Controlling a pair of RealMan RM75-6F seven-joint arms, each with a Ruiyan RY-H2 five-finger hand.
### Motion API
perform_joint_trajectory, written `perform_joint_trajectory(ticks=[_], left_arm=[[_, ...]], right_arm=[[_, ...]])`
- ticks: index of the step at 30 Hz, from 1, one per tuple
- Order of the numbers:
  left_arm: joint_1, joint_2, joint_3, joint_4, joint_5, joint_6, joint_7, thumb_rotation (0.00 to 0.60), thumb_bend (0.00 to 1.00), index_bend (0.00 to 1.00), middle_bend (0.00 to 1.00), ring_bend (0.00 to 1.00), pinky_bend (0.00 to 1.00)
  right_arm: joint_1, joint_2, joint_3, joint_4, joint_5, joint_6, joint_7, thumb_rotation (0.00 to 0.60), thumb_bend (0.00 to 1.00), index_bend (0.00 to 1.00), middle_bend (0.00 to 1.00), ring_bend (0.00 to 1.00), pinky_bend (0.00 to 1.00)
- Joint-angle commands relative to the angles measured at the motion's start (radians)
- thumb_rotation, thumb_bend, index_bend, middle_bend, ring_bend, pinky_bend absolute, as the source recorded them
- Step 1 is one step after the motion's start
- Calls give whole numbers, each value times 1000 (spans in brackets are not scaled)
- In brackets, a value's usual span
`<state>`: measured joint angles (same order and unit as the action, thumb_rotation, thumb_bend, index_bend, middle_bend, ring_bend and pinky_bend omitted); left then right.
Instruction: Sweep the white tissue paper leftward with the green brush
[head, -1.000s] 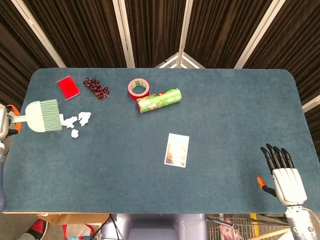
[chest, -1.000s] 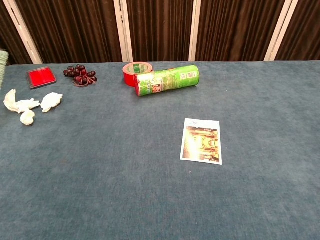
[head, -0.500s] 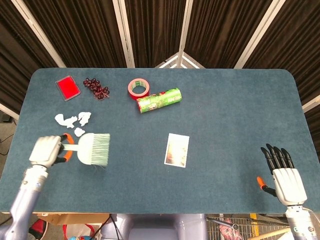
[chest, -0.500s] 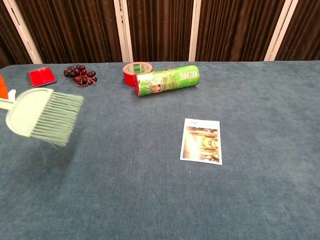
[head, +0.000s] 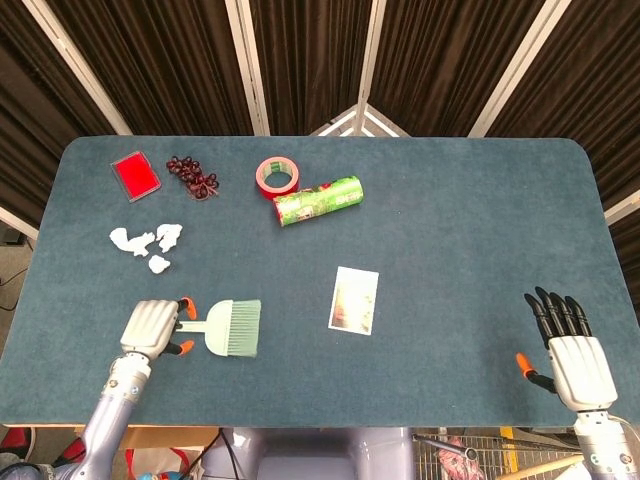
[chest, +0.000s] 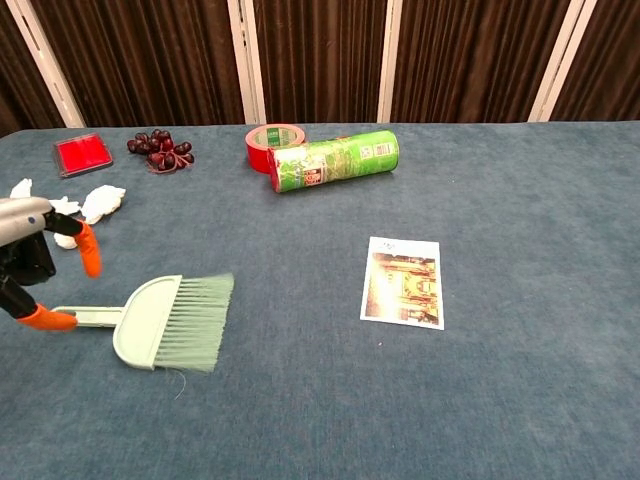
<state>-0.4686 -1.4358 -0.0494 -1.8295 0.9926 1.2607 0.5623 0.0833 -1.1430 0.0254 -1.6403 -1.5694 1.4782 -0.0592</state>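
Pale green plastic brush (head: 228, 327) lies flat near worktop's front-left edge; left hand (head: 150, 326) loosened at handle, firm grip unclear. Regrip needed before sweeping crumpled white tissue paper (head: 143, 244) leftward. Right hand (head: 573, 358) open, idle.

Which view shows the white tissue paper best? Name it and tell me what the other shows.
The head view. From above, the white tissue paper lies fully exposed as separate scraps on the table, apart from the green brush. In the chest view the scraps sit at the left edge, partly hidden behind the left hand.
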Motion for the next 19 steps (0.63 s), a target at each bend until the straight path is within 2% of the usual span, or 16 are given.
perform_joint_trajectory(ticks=[1,4,5,6,7,9,10,12,14,15,17,19], left_arm=[[24,66,10,-42,47,29,-35,600,62,309,1000,988,999],[74,150,30,-90,161,90,-130,600,60,189,947,922,937],[84,166,40,-94,187,99,-149,600,60,120,848,844,874],[94,182,49,-96,213,110,-165,600,60,58,688,729,785],[126,225,78,-91,298,153,-202,600,60,27,566,641,715],[176,269,125,-48,426,231,-250,600,60,0,242,394,530],[194,279,140,-25,466,255,-276,600,59,0,125,286,464],[249,297,172,47,545,336,-329,600,54,0,15,131,367],[292,292,187,122,587,393,-381,600,48,0,0,34,239],[311,291,192,154,595,414,-403,600,45,0,0,9,167],[334,290,195,193,603,434,-442,600,39,0,0,0,91],[355,294,191,230,606,450,-477,600,36,0,0,0,60]], right_arm=[[0,0,-3,0,-1,-3,-6,600,322,0,0,0,1],[0,0,-3,0,-6,1,-13,600,322,0,0,0,1],[-1,1,-3,0,-7,2,-13,600,322,0,0,0,1],[-1,1,-3,-1,-7,3,-14,600,322,0,0,0,2],[-1,-1,-3,-1,-9,5,-14,600,322,0,0,0,2],[-1,-2,-3,2,-12,6,-16,600,321,0,0,0,1],[0,-3,-4,4,-13,5,-16,600,322,0,0,0,1],[2,-6,-4,10,-14,2,-22,600,322,0,0,0,1],[2,-8,-3,11,-11,1,-22,600,322,0,0,0,1],[2,-7,-2,11,-10,2,-23,600,322,0,0,0,1],[1,-8,-1,10,-9,4,-24,600,322,0,0,0,1],[-1,-11,-1,9,-14,11,-27,600,321,0,0,0,2]])
